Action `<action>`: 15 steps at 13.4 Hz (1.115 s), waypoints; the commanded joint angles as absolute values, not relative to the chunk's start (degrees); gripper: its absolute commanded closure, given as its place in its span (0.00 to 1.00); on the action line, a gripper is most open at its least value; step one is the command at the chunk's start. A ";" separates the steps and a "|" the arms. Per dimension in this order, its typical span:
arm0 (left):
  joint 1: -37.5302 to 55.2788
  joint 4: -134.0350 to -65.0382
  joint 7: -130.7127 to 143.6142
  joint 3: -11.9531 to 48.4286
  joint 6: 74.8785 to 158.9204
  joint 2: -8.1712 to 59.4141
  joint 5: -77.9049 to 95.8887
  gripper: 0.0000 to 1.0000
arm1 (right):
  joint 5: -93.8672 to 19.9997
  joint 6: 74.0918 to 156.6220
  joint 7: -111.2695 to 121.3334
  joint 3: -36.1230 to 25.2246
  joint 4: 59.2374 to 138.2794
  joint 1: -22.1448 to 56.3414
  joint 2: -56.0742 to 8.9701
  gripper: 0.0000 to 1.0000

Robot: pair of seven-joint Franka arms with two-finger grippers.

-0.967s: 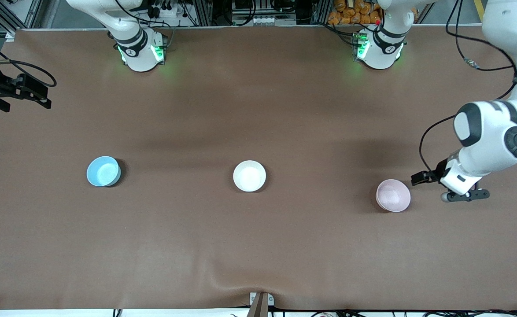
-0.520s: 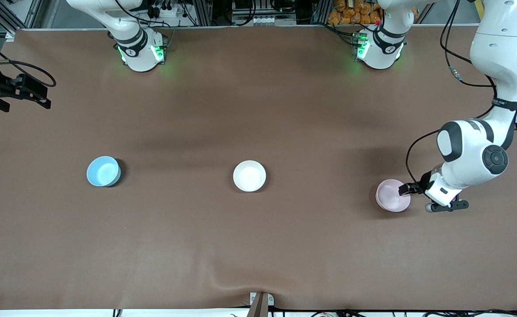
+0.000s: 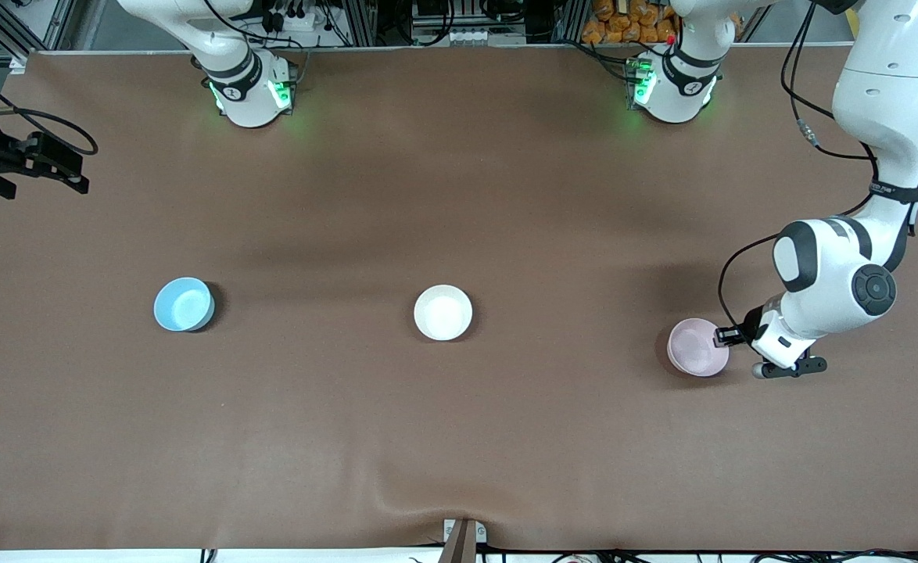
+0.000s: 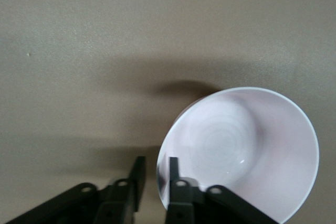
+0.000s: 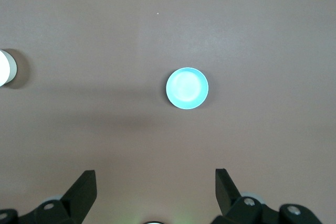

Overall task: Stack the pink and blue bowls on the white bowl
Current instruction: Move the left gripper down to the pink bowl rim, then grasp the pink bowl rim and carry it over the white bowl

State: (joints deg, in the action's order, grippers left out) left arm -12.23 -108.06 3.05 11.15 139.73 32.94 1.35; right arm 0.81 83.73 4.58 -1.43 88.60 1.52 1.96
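The pink bowl (image 3: 695, 347) sits upright on the table toward the left arm's end; it also shows in the left wrist view (image 4: 247, 150). My left gripper (image 3: 723, 337) (image 4: 156, 162) is low at its rim. One finger is inside the bowl and one outside, with a narrow gap left at the outer finger. The white bowl (image 3: 443, 313) stands mid-table. The blue bowl (image 3: 183, 304) (image 5: 187, 88) stands toward the right arm's end. My right gripper (image 3: 41, 163) (image 5: 156, 176) is open and empty, waiting high over the right arm's end of the table.
The three bowls stand in one row across the brown table cloth (image 3: 459, 438), well apart. The white bowl's edge also shows in the right wrist view (image 5: 4, 67). The arm bases (image 3: 252, 90) stand along the table's edge farthest from the front camera.
My left arm has swung in and down, bringing its gripper from beside the pink bowl onto the bowl's rim. The bowls and the right arm have not moved.
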 commanded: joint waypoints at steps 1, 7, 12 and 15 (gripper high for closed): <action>-11.95 -107.67 1.59 11.86 139.40 32.18 2.46 1.00 | -0.18 82.53 4.66 -1.23 87.28 0.79 1.23 0.00; -12.13 -107.05 1.57 24.67 129.73 25.05 2.81 1.00 | -0.18 82.44 4.66 -1.23 87.19 0.88 1.23 0.00; 0.39 -98.55 28.32 31.99 129.73 29.78 2.29 1.00 | -0.35 82.53 4.66 -1.23 87.19 0.88 1.14 0.00; 10.96 -90.12 40.76 30.68 129.73 36.54 1.93 1.00 | -0.26 82.44 4.57 -1.23 87.19 0.88 1.14 0.00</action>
State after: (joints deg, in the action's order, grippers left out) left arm 5.92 -97.80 35.81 32.06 130.61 30.22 1.63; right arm 0.70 83.40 4.58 -1.43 88.60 1.44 1.86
